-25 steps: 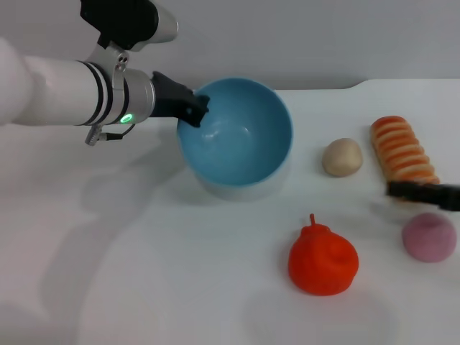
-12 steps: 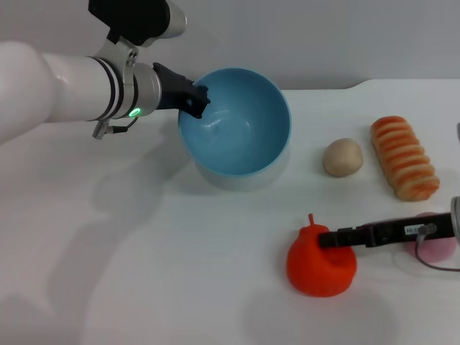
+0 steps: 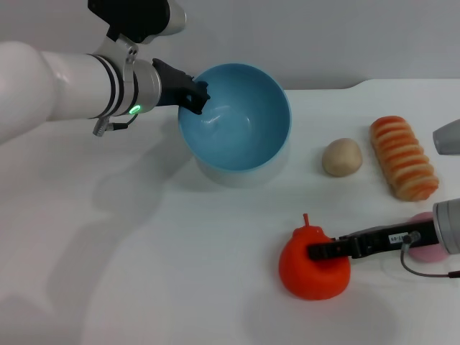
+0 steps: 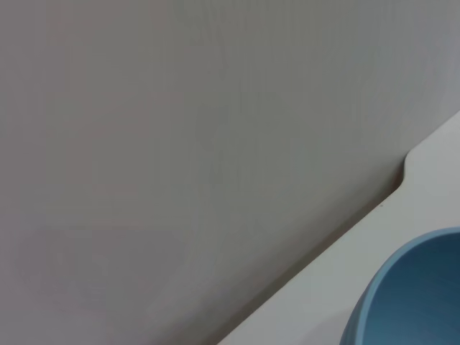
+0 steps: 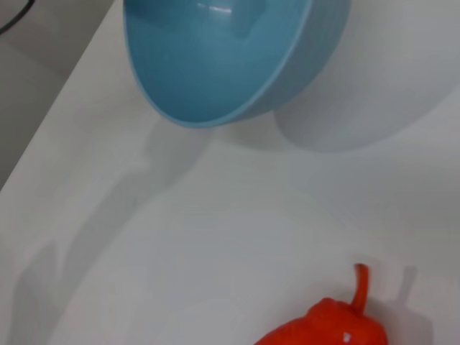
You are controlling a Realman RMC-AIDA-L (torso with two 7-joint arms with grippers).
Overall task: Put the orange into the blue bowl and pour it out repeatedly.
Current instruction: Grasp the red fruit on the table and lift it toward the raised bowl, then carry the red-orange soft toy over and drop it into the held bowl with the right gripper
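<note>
The left gripper [image 3: 192, 97] is clamped on the rim of the blue bowl [image 3: 241, 122], on the side toward the bench's left edge. The bowl is held tilted, its opening turned toward the bench's near edge, and it sits close to the far edge of the white bench [image 3: 144, 244]. Its inside holds nothing. In the left wrist view only a part of the bowl's rim [image 4: 402, 302] shows beside the bench's far edge.

The right gripper [image 3: 320, 251] reaches in from the bench's right edge and lies against the side of the orange [image 3: 309, 269]. I cannot tell whether its fingers are gripping the fruit or only touching it. The orange rests on the bench near the near edge, well apart from the bowl, stem upward. The right wrist view shows the orange's top and stem [image 5: 338, 320] with the tilted bowl [image 5: 215, 65] beyond it.

A beige ball [image 3: 342, 157] and a striped bread roll [image 3: 402, 157] lie near the right edge. A pink ball [image 3: 428, 250] is partly hidden behind the right arm.
</note>
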